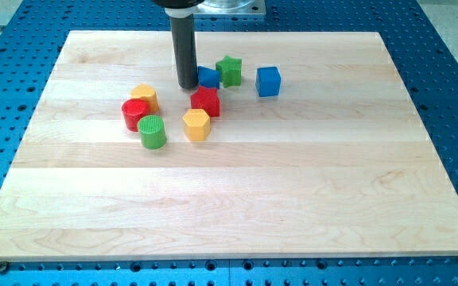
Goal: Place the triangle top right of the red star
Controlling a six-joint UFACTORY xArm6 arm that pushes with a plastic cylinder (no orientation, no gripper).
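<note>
Tool: no jaws on this rig, so no spread or pinch to record; the arm ends in a plain rod.
My tip (pixel 188 85): on the wooden board (pixel 293 199), toward the view's top, left of centre.
Blue triangle (pixel 209 77): the task's block as I read it, shape partly hidden by the rod; it sits at my tip's right, touching or nearly so.
Red star (pixel 206 101): just below-right of my tip, directly below the blue triangle, close to it.
Green star (pixel 229 71): right of the blue triangle, touching or just beside it.
Blue cube (pixel 268 81): farther right of my tip, apart from the green star.
Others: yellow hexagonal block (pixel 196 125) below the red star; yellow block (pixel 145 97), red cylinder (pixel 135 114) and green cylinder (pixel 153 132) below-left of my tip.
Step in hand (judgement): contact phase, tip set on the triangle's left face for a rightward push.
Next move (judgement): push right a short way, so the triangle ends above-right of the red star. The green star lies in that path and will likely be shoved along; the red star must stay put.
</note>
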